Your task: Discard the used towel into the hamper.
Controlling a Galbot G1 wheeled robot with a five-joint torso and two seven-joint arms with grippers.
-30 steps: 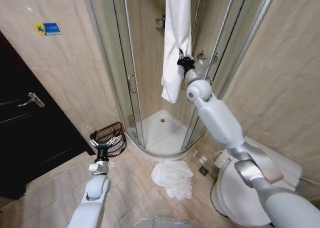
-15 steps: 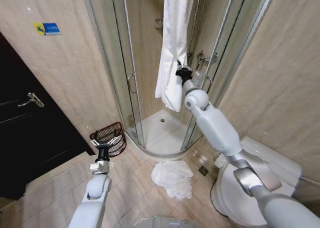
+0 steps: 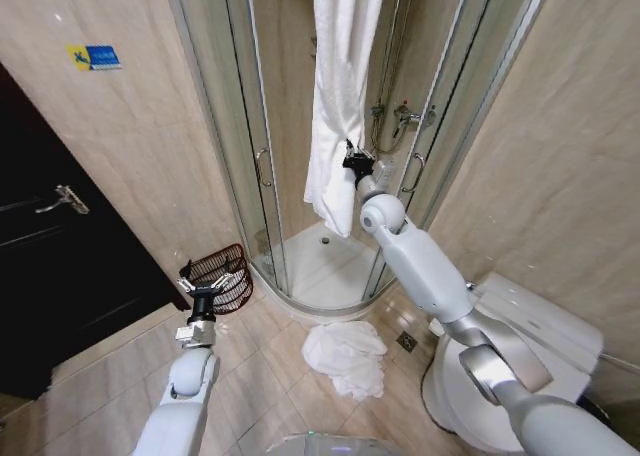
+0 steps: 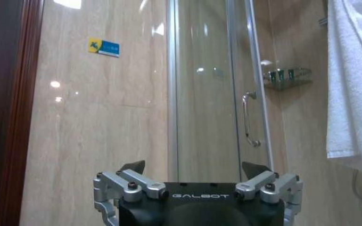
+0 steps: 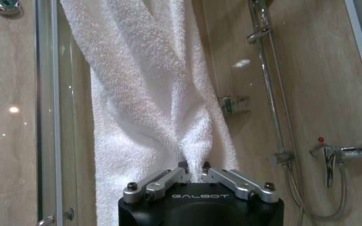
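Note:
A long white towel (image 3: 336, 86) hangs from above in front of the shower opening. My right gripper (image 3: 352, 161) is raised at chest height and shut on a pinched fold of it; the right wrist view shows the towel (image 5: 149, 94) bunching into the closed gripper (image 5: 193, 165). The hamper (image 3: 222, 274), a dark reddish-brown openwork basket, lies tilted on the floor by the wall at the lower left. My left gripper (image 3: 210, 281) hovers right in front of it, open and holding nothing. In the left wrist view, this gripper (image 4: 195, 167) points at the glass, with the towel (image 4: 354, 84) at the edge.
A second white towel (image 3: 345, 356) lies crumpled on the tiled floor before the shower tray. A toilet (image 3: 500, 376) stands at the lower right. The curved glass shower door (image 3: 240, 156) and a dark wooden door (image 3: 50, 276) bound the left side.
My right gripper has moved down and to the left with the towel in it, and the towel's lower end has swung left. The left arm has stayed put.

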